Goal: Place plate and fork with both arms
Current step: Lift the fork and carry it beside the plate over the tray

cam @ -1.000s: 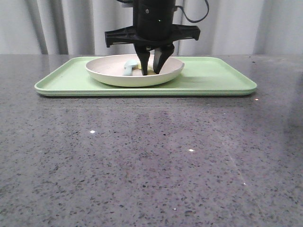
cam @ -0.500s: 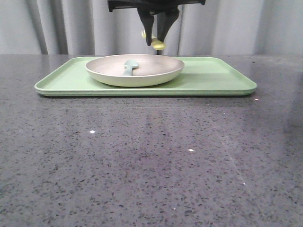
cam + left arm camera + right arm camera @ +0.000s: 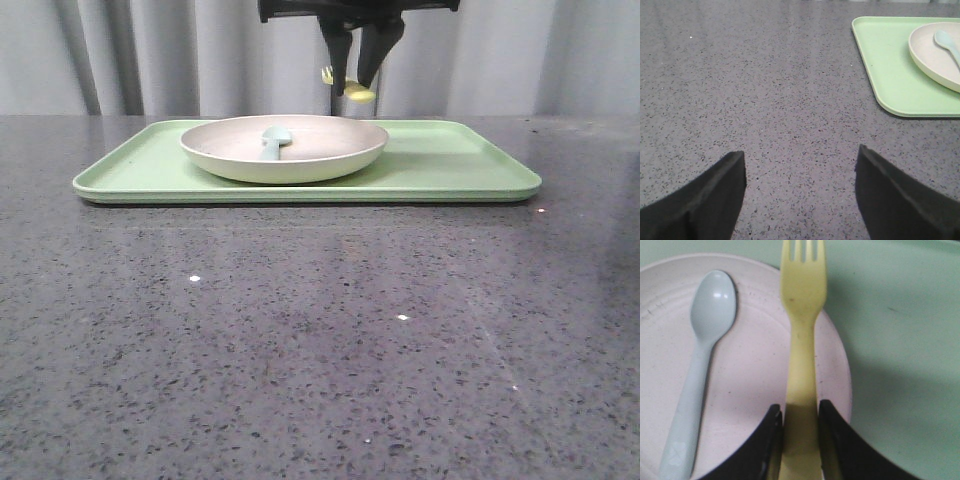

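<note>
Right tool (image 3: 355, 72): pinched narrow on the fork (image 3: 801, 340) handle, held in air above the plate (image 3: 285, 150) rim, tines out. Left tool (image 3: 799, 200): spread wide over bare table (image 3: 765, 90) (holding nothing). Plate on tray (image 3: 460, 165); spoon (image 3: 697, 365) lies in the plate

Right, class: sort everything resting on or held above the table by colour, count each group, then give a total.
Green: 1, the tray
Cream: 1, the plate
Pale blue: 1, the spoon lying in the plate
Yellow: 1, the fork held above the tray by the right gripper
Total: 4
</note>
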Controlling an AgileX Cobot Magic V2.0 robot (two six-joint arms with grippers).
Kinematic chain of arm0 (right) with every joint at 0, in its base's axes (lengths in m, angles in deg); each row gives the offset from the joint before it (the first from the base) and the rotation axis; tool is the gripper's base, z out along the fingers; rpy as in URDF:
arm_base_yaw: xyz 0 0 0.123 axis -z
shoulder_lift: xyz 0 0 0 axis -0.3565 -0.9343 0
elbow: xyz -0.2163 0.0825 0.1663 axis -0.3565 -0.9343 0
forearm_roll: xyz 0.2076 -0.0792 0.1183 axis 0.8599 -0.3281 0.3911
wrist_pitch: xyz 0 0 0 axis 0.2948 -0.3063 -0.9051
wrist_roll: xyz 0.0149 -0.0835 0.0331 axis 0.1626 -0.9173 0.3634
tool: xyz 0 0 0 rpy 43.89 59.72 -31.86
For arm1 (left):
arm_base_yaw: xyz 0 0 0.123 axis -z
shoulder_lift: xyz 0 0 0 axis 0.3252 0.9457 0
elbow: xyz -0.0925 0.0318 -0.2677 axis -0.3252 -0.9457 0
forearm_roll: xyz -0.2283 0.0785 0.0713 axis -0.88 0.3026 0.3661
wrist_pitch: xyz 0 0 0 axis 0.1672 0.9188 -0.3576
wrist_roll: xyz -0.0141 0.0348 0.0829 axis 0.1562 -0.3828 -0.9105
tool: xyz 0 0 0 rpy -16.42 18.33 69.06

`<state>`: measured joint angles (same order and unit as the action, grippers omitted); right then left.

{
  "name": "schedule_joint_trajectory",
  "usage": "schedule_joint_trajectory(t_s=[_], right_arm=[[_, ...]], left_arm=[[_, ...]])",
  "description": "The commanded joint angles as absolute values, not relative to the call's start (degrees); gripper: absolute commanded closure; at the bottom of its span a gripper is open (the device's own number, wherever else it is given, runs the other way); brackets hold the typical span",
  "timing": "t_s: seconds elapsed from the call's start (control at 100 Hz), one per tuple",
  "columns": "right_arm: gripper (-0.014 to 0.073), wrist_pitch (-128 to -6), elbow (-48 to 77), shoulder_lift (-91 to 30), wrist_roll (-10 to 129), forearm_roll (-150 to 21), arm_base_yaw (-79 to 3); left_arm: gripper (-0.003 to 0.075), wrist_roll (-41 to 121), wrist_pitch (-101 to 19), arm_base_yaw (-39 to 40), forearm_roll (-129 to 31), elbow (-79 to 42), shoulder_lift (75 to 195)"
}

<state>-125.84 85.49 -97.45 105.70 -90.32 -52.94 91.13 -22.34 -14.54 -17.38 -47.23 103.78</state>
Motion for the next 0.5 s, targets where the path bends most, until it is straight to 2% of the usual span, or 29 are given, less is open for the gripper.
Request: schedule_joint_trajectory(t_s=[0.0,0.49], right_arm=[[0.0535,-126.61,87.3,-93.67,104.66,-90.91,-51.81],[0.0535,-129.1,87.3,-93.41,102.02,-90.23,-46.9]], left_arm=[[0.0261,91.42,-26.41,-14.75,-17.62,-45.54,103.99],[0.0261,91.42,-26.41,-14.75,-17.62,-45.54,103.99]])
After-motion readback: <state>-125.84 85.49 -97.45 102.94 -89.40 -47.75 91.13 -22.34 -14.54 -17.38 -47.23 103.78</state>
